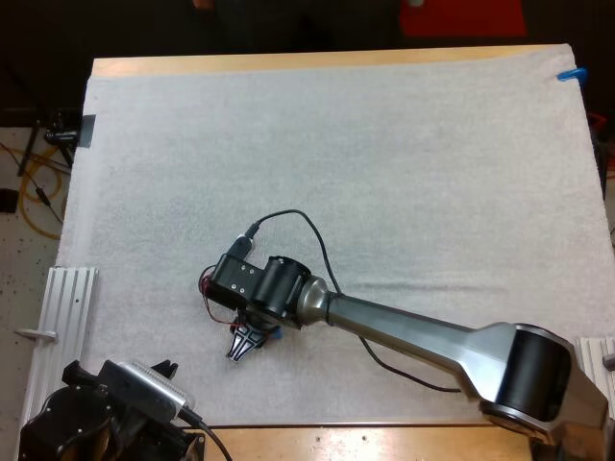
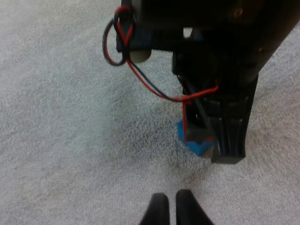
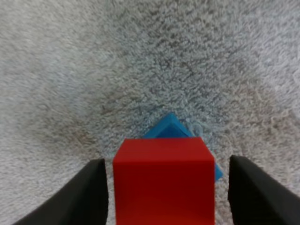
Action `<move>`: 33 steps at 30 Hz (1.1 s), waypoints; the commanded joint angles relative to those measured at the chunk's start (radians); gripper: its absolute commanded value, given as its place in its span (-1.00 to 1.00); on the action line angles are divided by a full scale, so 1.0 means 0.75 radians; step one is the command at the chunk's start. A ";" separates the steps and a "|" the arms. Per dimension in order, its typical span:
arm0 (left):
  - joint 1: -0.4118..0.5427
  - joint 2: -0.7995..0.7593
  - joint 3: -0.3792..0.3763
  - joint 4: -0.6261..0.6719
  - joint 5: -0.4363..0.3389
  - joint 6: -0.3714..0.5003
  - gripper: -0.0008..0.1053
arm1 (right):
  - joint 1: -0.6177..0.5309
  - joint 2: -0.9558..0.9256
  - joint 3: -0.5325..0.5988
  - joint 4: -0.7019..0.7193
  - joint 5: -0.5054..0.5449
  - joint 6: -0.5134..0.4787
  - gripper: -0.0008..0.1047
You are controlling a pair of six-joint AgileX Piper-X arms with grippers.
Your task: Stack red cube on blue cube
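The red cube [image 3: 163, 183] sat on top of the blue cube [image 3: 169, 126]. It was turned a bit, so a blue corner poked out from under its far side and a bit of blue showed at one side too. Both cubes were on the white mat [image 1: 384, 144], near its front edge and left of the middle. The mat lay on the wooden table [image 1: 288, 62]. The right gripper [image 1: 248, 344] was right at the two cubes. Its arm reached in low from the right edge of the table. Its two black fingers [image 3: 93, 192] were spread apart, one on each side of the red cube. There was a thin gap on one side and a wider gap on the other, so they were not squeezing it. The left gripper [image 2: 172, 208] was close by on the near side, above bare mat, and it pointed toward the cubes. Its two fingertips were pressed close together with nothing between them. The left arm sat at the near left corner of the table.
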 commanded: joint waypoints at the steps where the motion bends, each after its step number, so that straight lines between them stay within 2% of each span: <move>1: -0.005 -0.003 -0.010 0.001 -0.011 -0.015 -0.98 | -0.003 -0.073 -0.016 0.016 -0.012 0.004 0.03; 7: -0.005 -0.003 -0.010 -0.021 -0.017 -0.019 -0.98 | -0.003 -0.232 -0.021 0.145 -0.012 0.004 0.03; 11: -0.005 0.000 -0.010 -0.098 -0.019 -0.096 -0.98 | -0.017 -0.329 -0.021 0.210 -0.012 0.004 0.03; 13: -0.005 0.007 -0.004 -0.144 -0.037 -0.098 -0.98 | -0.042 -0.356 -0.021 0.203 -0.003 0.004 0.03; 17: -0.005 0.057 0.021 -0.288 -0.138 -0.098 -0.98 | -0.181 -0.377 -0.021 0.135 0.005 0.016 0.03; 21: 0.004 0.142 0.039 -0.454 -0.148 -0.058 -0.98 | -0.328 -0.378 -0.021 0.073 0.005 0.027 0.03; 25: 0.083 0.276 0.039 -0.642 -0.148 -0.022 -0.98 | -0.507 -0.378 -0.021 0.016 0.005 0.035 0.03; 27: 0.149 0.336 0.039 -0.733 -0.123 0.023 -0.98 | -0.575 -0.378 -0.021 0.005 0.005 0.035 0.03; 29: 0.260 0.412 0.039 -0.845 -0.032 0.066 -0.98 | -0.672 -0.381 -0.015 -0.017 0.005 0.035 0.03; 30: 0.280 0.425 0.039 -0.861 -0.011 0.070 -0.98 | -0.695 -0.381 -0.016 -0.019 0.005 0.035 0.03; 33: 0.448 0.512 0.039 -0.960 0.124 0.076 -0.98 | -0.798 -0.396 -0.003 -0.022 0.005 0.026 0.03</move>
